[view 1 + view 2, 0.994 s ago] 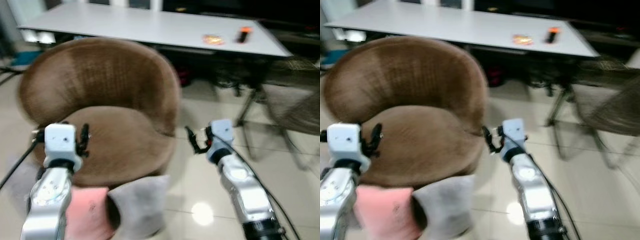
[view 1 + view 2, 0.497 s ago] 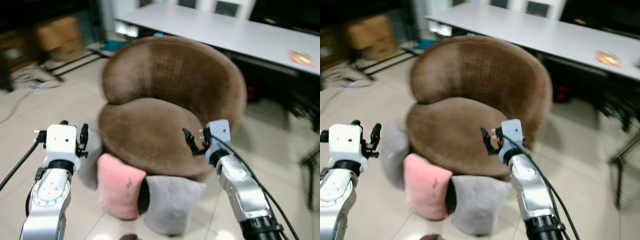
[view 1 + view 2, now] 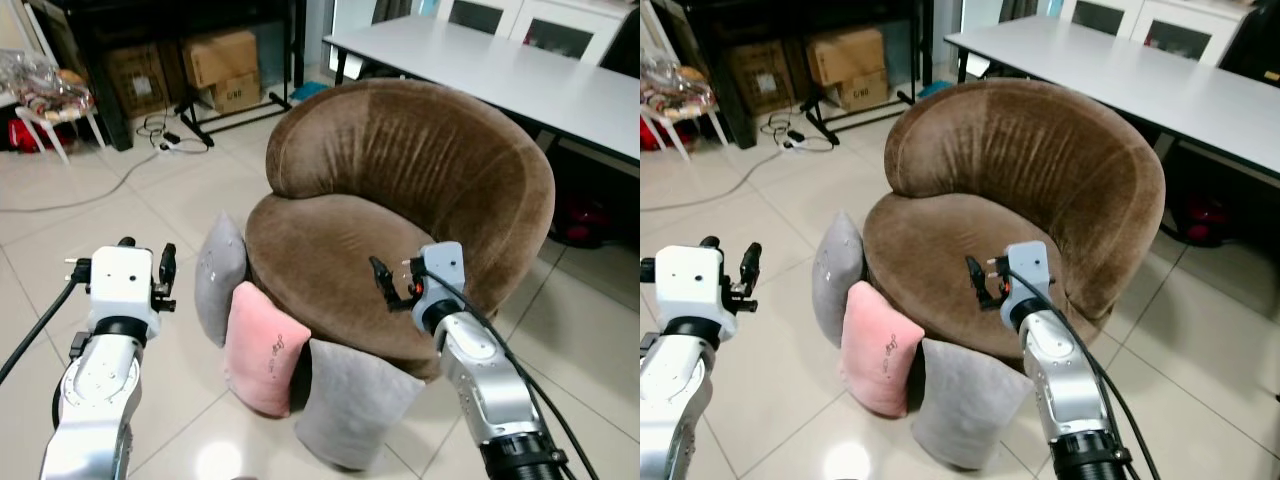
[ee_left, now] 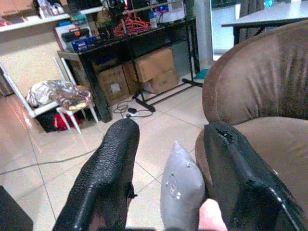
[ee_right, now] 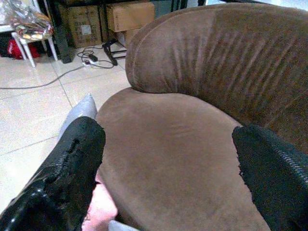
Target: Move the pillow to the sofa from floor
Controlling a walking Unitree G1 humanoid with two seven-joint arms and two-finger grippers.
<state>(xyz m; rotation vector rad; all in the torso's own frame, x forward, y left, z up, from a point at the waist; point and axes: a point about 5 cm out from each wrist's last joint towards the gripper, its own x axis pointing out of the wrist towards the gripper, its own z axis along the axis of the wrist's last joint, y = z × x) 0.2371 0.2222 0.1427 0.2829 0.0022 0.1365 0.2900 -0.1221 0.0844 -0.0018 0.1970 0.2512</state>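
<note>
Three pillows stand on the tiled floor, leaning against the front of a round brown sofa chair (image 3: pixel 400 190). They are a grey pillow (image 3: pixel 219 280) at the left, a pink pillow (image 3: pixel 263 347) in the middle, and a second grey pillow (image 3: pixel 352 402) at the right. My left gripper (image 3: pixel 147 250) is raised to the left of the grey pillow, apart from it, open and empty. Over the front of the sofa seat my right gripper (image 3: pixel 392 282) hovers with its fingers (image 5: pixel 72 159) spread wide, holding nothing.
A white table (image 3: pixel 520 75) stands behind the sofa, with a red object (image 3: pixel 575 215) under it. Cardboard boxes (image 3: pixel 222 60) and a black rack are at the back left. Cables (image 3: pixel 150 135) trail over the floor near a small white stool (image 3: pixel 45 100).
The camera has swung, so the sofa and pillows sit further right and all three pillows show sharply. Both arms keep the same raised pose.
</note>
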